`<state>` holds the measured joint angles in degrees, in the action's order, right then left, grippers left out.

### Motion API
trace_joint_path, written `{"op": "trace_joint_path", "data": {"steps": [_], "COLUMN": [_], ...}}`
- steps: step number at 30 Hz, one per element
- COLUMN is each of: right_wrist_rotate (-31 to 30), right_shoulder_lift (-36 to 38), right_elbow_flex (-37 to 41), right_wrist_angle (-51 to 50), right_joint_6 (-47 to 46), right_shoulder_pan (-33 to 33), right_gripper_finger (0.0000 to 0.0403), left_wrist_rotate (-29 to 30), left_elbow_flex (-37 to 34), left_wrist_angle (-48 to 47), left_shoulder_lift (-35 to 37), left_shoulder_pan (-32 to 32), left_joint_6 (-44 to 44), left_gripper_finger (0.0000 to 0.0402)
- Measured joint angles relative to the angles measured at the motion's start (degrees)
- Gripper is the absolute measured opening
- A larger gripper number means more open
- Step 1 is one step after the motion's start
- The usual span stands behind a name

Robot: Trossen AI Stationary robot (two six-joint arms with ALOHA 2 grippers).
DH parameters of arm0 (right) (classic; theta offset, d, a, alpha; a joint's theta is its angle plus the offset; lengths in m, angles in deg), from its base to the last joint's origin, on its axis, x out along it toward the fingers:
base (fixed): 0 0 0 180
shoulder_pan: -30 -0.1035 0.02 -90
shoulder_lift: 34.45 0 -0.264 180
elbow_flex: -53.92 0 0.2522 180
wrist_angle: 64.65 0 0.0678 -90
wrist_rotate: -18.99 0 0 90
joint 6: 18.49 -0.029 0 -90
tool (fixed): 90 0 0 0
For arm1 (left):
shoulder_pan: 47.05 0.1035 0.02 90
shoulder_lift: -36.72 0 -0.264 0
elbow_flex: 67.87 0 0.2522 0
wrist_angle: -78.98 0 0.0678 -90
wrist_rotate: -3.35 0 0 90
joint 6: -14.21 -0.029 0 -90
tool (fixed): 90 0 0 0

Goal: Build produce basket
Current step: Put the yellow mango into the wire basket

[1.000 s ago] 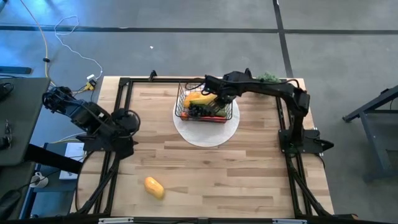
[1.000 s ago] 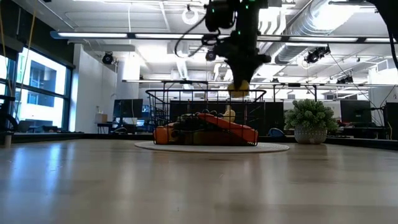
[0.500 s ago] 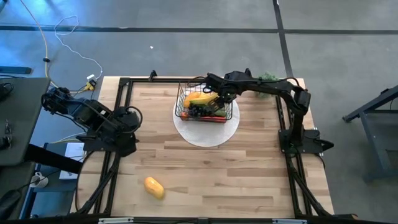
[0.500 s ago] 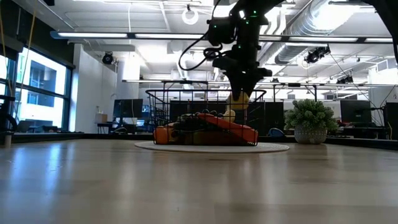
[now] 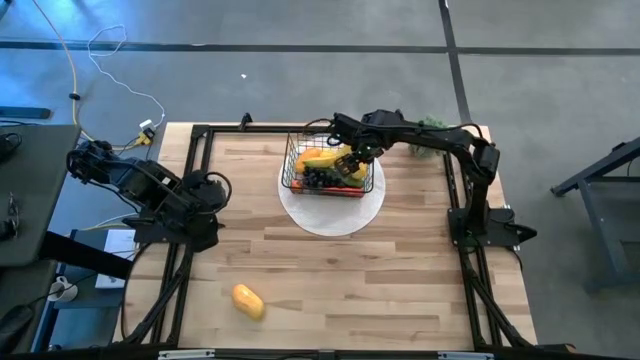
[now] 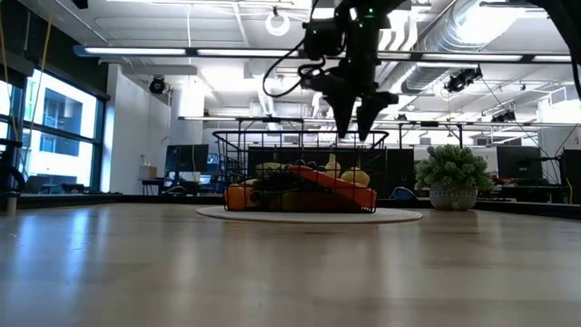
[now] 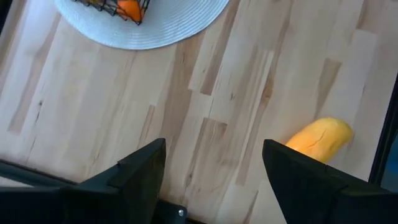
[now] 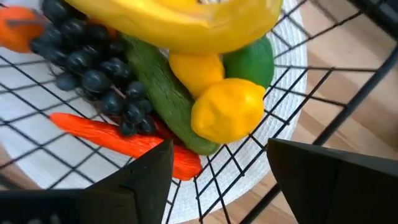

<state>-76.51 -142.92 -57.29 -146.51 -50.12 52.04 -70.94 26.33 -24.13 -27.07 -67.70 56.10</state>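
One small black wire basket (image 5: 327, 167) with open grid sides sits on a round white woven mat (image 5: 331, 205) near the far side of the light wooden table (image 5: 340, 280). One long yellow banana (image 8: 186, 25) lies across the top of the pile inside it. Two yellow lemons are under the banana: one bumpy lemon (image 8: 227, 109) in front and one more lemon (image 8: 196, 70) tucked just behind it. One round green fruit (image 8: 252, 59) touches the front lemon. One long dark green cucumber (image 8: 165, 93) runs under the lemons. One bunch of dark grapes (image 8: 93, 68) lies beside the cucumber. One long red chilli (image 8: 127, 144) lies at the bottom, and one orange fruit (image 8: 15, 31) peeks out at the far corner of the basket. One more orange-yellow mango (image 5: 248, 301) lies alone on the table, well apart from the basket, near the front edge. One bushy green plant in a pot (image 6: 452, 177) stands beside the mat. Two dark arms are at the table. The right gripper (image 6: 356, 120) hangs just above the basket with its jaws spread and nothing in them. The left gripper (image 7: 214, 174) waits over the table at the left side, jaws spread, with the mango near it.
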Motion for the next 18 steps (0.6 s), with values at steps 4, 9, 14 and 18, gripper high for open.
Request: {"op": "trace_joint_path", "data": {"steps": [4,9,14,18], "right_wrist_rotate": [-0.32,-2.23,-3.40,-3.40], "right_shoulder_lift": [0.00,0.00,0.00,0.01], "right_elbow_flex": [-3.54,-7.62,-10.50,-11.42], "right_wrist_angle": [-0.97,-2.12,-4.41,-6.53], "right_joint_6": [0.13,-0.62,-0.92,-2.53], "right_shoulder_pan": [-1.00,-2.59,-4.22,-5.79], "right_gripper_finger": [0.0239,0.0239,0.0239,0.0239], "left_wrist_rotate": [-0.10,-0.74,-6.07,-8.94], "left_elbow_flex": [0.00,0.00,0.00,0.00], "left_wrist_angle": [1.18,2.32,2.69,5.48], "left_shoulder_lift": [-0.01,-0.01,-0.01,-0.01], "left_shoulder_pan": [-0.11,-0.48,-0.48,-0.50], "left_joint_6": [-1.01,-1.18,-6.77,-10.11], "left_gripper_finger": [0.0257,0.0257,0.0259,0.0259]}}
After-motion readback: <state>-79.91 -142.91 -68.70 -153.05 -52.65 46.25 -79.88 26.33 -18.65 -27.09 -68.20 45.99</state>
